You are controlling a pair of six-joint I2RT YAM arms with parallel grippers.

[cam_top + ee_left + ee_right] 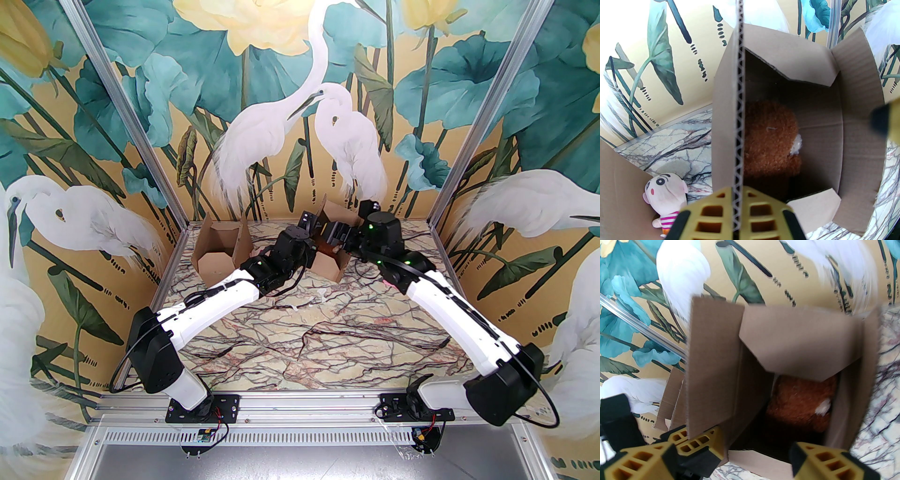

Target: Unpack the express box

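- The marbled table (328,337) carries everything, and both arms reach across it to its far edge, where the work sits.
- The express box (330,268) stands there, near the back wall, open at the top. We judge the unpacking to be under way, since its contents are exposed but not yet lifted.
- A second open box (218,253) stands to its left, apart from it.
- One tall flap (724,117) of the express box stands upright. The left gripper (737,194) pinches its corrugated edge between pressed-together fingers, we think to hold the flap back and steady the box.
- The right gripper (731,451) hangs over the opening with its jaws spread wide and nothing between them. This looks like the approach for reaching inside.
- A brown plush toy (771,140) lies at the bottom of the express box, partly shaded by an inward-folded flap. It is soft and should squash under a grip.
- A small pale-faced doll (665,194) in a striped shirt lies outside the box, just beside its wall.
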